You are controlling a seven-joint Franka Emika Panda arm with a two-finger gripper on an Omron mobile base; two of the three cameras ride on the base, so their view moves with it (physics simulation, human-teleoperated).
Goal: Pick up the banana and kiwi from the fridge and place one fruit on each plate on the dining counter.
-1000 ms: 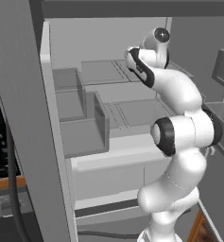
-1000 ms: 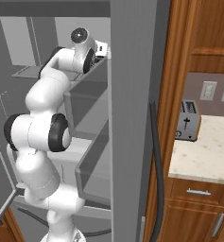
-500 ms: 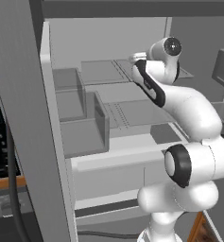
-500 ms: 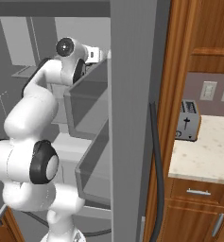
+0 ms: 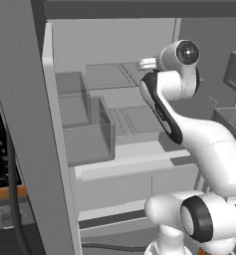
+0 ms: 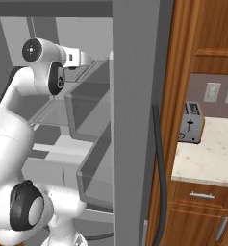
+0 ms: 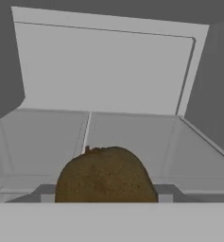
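Hand view showed the kiwi [image 7: 106, 175] sitting squarely between the jaws of the gripper [image 7: 106, 193], its brown sides meeting the dark finger stubs [image 7: 166, 191] on either side, so the jaws were closed on it. Beyond the jaws lay a grey translucent shelf [image 7: 132, 137] and the pale back wall of the fridge [image 7: 104, 71]. Left base view had the arm [image 5: 189, 134] reaching into the fridge's upper shelves.
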